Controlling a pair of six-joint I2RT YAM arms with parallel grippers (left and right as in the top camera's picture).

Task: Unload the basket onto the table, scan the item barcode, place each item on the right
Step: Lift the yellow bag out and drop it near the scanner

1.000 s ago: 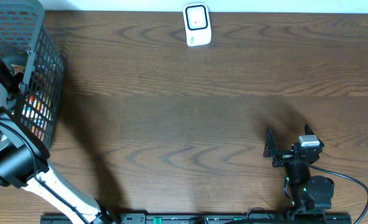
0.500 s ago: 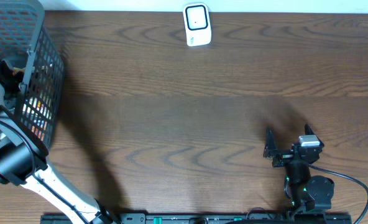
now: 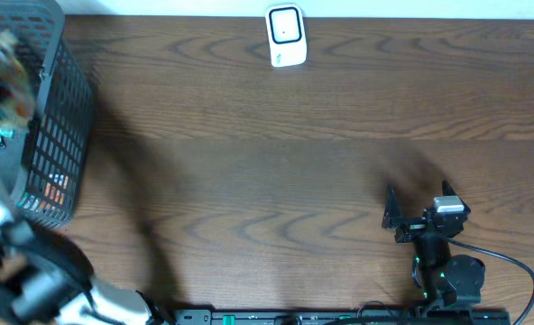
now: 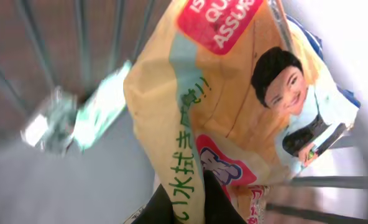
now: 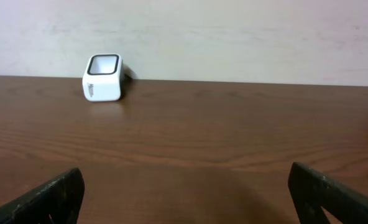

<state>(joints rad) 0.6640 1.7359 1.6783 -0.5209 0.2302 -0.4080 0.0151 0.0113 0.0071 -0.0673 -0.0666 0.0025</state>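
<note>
The item is a yellow packet of cleaning wipes with a child's face and a red label, hanging inside the grey plastic basket (image 4: 97, 37). My left gripper (image 4: 183, 208) is shut on the packet's lower edge, one black finger on each side. Overhead, the packet is an orange-brown blur (image 3: 1, 50) above the basket (image 3: 64, 117) at the far left. The white scanner (image 3: 285, 36) stands at the table's far edge, also visible in the right wrist view (image 5: 103, 77). My right gripper (image 3: 395, 217) rests open at the near right, with nothing between its fingers (image 5: 53, 196).
A green-and-white packet (image 4: 91, 115) lies lower in the basket, and orange packets (image 3: 55, 188) show through its mesh side. Brown wooden table (image 3: 267, 153) stretches between the basket, the scanner and the right arm.
My left gripper has shut on the packet and risen fast with it inside the basket, so the arm is now blurred. The right arm has not moved.
</note>
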